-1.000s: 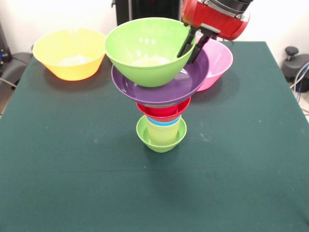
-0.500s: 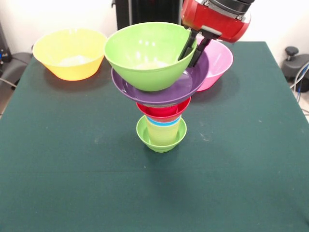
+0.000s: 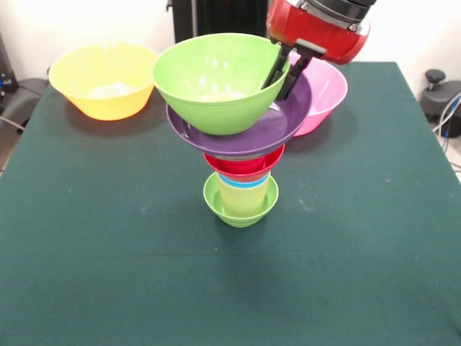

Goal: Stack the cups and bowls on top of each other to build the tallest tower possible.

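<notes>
The tower stands mid-table. Its base is the small lime-green bowl (image 3: 216, 205). In it sit the pale yellow cup (image 3: 245, 197) and a blue cup rim (image 3: 245, 183). Above them is a red piece (image 3: 245, 165), cup or small bowl I cannot tell, then the wide purple bowl (image 3: 241, 138). The large green bowl (image 3: 212, 86) is held just above the purple bowl, tilted slightly. My gripper (image 3: 282, 73) comes down from the upper right and is shut on the green bowl's right rim, one finger inside and one outside. The orange bowl is hidden or out of view.
The large yellow bowl (image 3: 104, 79) stands at the far left of the green table (image 3: 108, 274). The large pink bowl (image 3: 328, 90) stands behind the tower at the right, partly hidden by it and my arm.
My gripper has shifted slightly left, and the green bowl has moved slightly left with it. The tower has not moved.
</notes>
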